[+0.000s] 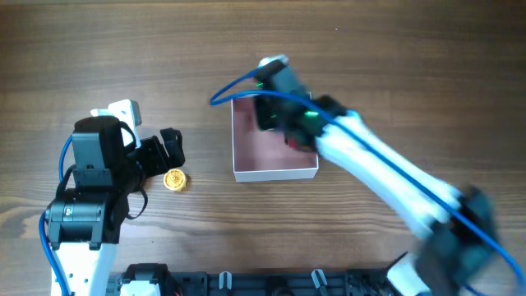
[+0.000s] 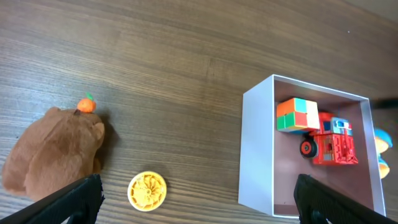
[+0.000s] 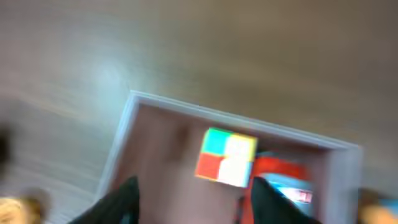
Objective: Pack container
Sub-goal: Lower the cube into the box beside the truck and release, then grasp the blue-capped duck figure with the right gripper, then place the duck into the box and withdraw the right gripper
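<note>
Directly below right pincer (image 3: 196,202) — seemingly open — lies container (image 3: 163,134).

1. Brown wood-grain table (image 1: 370,49) fills all views; grain runs 9-to-3 o'clock overhead.
2. Dark rail (image 1: 271,281) along 6 o'clock edge.
3. Light soft, diffuse; faint glare approx 10 o'clock, right wrist view.

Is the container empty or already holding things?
Not empty: a colour cube and a red toy vehicle lie in the container.

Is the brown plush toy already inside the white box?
No, the brown plush toy lies on the wooden table, well outside the box.
</note>
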Action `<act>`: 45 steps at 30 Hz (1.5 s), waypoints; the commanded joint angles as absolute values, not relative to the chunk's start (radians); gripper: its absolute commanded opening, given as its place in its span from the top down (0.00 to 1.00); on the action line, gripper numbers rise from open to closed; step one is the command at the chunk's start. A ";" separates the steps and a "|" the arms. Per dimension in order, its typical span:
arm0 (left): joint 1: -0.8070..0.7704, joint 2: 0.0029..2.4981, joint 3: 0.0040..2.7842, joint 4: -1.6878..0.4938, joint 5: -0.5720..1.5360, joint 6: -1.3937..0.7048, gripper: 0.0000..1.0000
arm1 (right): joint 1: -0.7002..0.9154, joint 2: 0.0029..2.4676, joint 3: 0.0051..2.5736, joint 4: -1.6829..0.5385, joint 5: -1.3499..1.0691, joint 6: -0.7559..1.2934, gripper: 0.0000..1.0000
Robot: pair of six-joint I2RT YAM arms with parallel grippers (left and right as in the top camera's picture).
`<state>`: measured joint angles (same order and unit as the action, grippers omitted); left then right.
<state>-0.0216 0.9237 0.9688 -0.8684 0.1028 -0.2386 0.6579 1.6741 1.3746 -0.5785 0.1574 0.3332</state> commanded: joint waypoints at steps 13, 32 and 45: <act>-0.028 0.924 0.989 -0.870 0.112 -0.247 0.00 | 0.198 1.747 1.373 -0.952 0.099 0.550 0.00; -0.028 0.924 0.989 -0.869 0.112 -0.247 0.00 | 0.199 2.035 1.370 -0.955 -0.014 0.548 0.96; -0.028 0.924 0.989 -0.869 0.112 -0.247 0.00 | 0.466 1.507 1.466 -0.771 0.021 0.400 0.96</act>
